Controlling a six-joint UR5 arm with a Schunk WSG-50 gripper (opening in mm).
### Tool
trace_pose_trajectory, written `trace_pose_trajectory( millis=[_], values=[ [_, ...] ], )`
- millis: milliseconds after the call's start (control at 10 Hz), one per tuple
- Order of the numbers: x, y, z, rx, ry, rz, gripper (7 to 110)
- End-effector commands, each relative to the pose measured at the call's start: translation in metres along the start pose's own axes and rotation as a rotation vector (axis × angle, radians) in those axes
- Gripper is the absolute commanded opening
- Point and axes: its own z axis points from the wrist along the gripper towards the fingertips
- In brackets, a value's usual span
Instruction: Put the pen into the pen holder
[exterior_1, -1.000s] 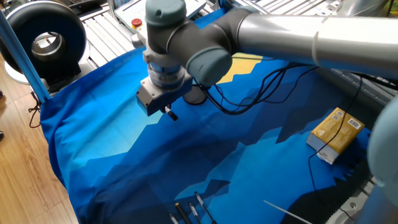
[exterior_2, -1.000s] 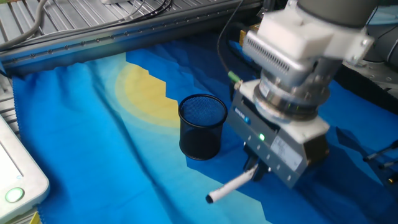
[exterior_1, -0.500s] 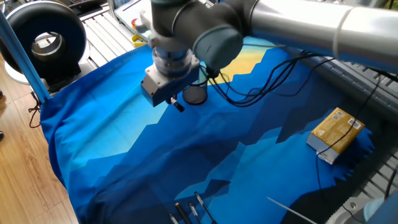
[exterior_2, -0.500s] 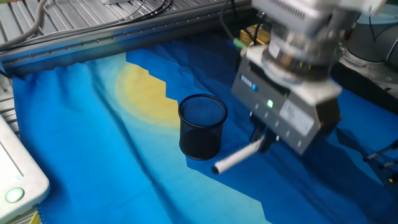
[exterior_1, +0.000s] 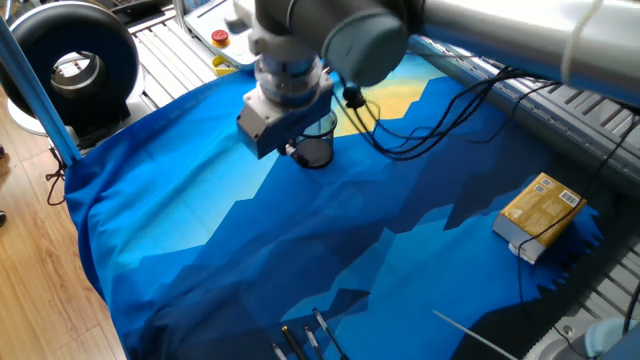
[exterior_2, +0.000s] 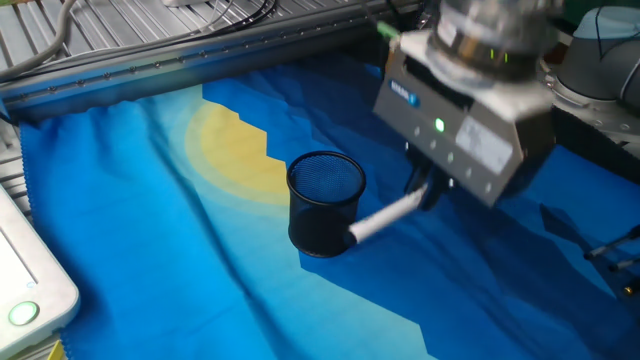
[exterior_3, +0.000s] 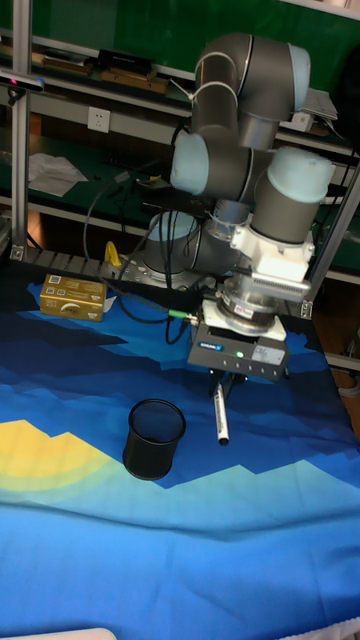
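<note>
Beside pen holder (exterior_2: 325, 203), pen (exterior_2: 385, 213), no legible writing.

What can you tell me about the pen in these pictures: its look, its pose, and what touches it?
The pen is slim and white, seemingly plastic. Its upper end is hidden between the fingers of the gripper, which holds it in the air above the blue cloth. It hangs tilted, the free black end pointing down toward the holder. In the other fixed view that end overlaps the holder's side; the tall fixed view shows it beside the holder, apart and not inside.
</note>
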Motion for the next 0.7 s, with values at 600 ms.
trace_pose_trajectory(
  millis=[600],
  values=[
    [0.035,-0.045,-0.037,-0.001,0.032,-0.048,7]
  ],
)
